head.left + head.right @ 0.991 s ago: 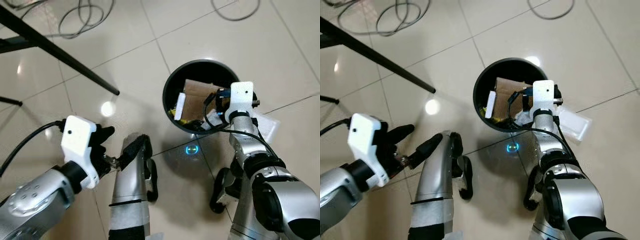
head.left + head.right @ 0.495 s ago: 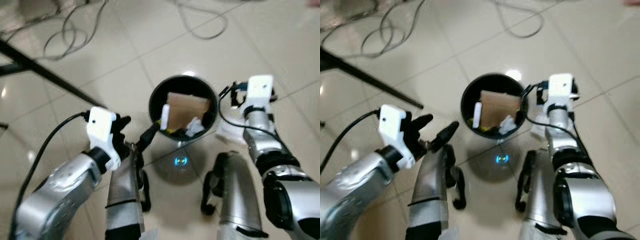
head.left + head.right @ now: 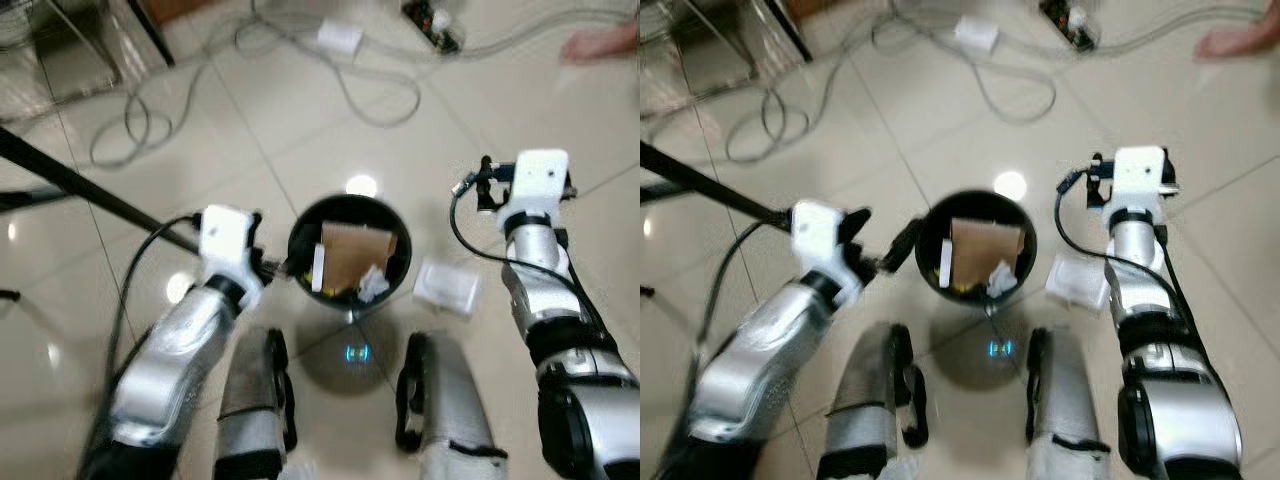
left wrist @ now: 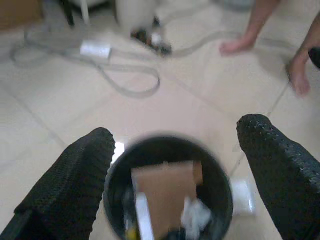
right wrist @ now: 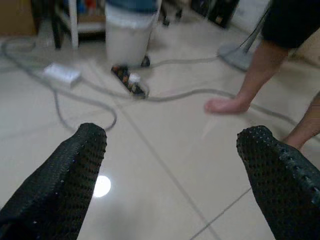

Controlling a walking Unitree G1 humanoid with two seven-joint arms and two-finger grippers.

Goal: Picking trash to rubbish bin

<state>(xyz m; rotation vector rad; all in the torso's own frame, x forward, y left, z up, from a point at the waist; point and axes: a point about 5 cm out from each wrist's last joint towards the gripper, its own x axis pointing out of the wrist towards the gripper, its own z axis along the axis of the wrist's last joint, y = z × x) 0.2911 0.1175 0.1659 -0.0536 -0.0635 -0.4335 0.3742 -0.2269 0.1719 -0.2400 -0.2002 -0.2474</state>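
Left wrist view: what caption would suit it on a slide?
Open left gripper poised over a black bin holding cardboard and paper scraps.

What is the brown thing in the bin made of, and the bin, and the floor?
The brown sheet looks like cardboard: flat, stiff and matte. The bin is black, smooth and round, probably plastic, though metal can't be ruled out. The floor looks like glossy ceramic tile: it mirrors the lights and has straight grout lines.

- The right gripper is now clear of the bin, raised beside it.
- The left gripper now faces the bin, fingers apart.
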